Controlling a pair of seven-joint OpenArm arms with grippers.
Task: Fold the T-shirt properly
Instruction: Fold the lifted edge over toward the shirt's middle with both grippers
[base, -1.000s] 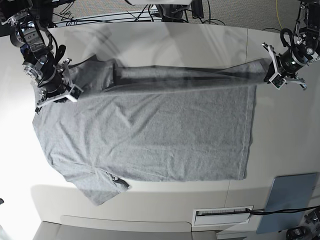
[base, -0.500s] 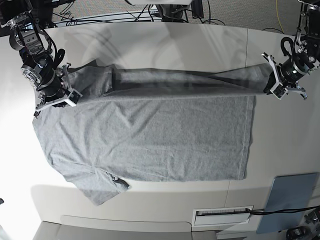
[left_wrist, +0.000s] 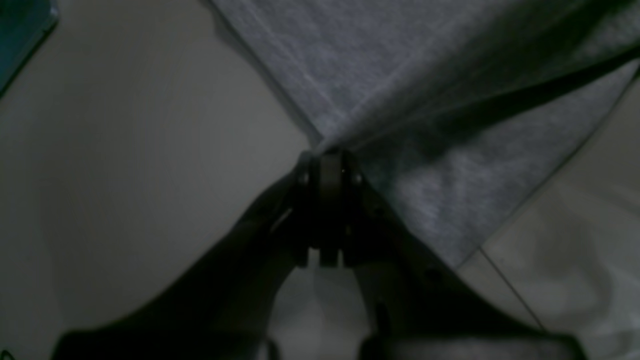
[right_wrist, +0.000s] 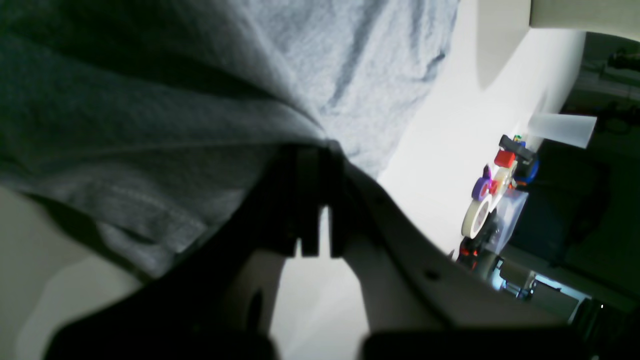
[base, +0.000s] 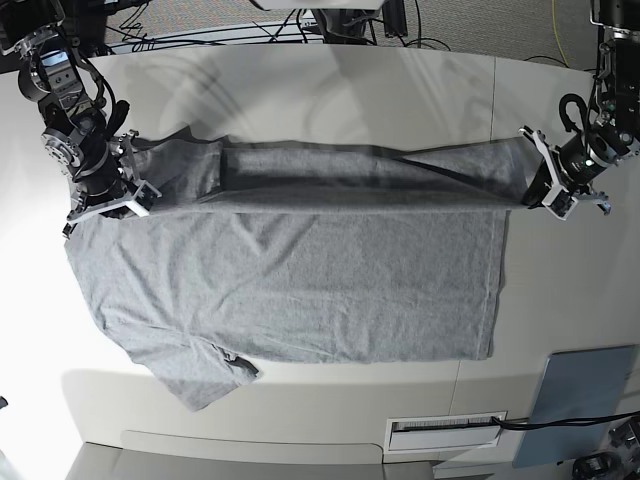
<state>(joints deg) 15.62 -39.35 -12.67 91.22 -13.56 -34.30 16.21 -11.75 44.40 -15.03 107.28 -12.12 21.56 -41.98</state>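
Fabric is pinched in both: the left end effector (base: 535, 180) is closed on a hem corner of the T-shirt (base: 300, 290), the right end effector (base: 122, 178) on its shoulder. The shirt lies spread on the pale surface (base: 330, 85), its far edge lifted between them. No lettering shows; the wrist views are dark.

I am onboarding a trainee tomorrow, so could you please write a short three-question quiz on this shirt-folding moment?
1. True or false: both end effectors grip the T-shirt.
2. Which end effector holds the shoulder: A left, B right?
3. Fill in: the far edge is pulled taut between the arms, while the near sleeve lies ____ on the table.

Key: 1 true; 2 B; 3 flat.
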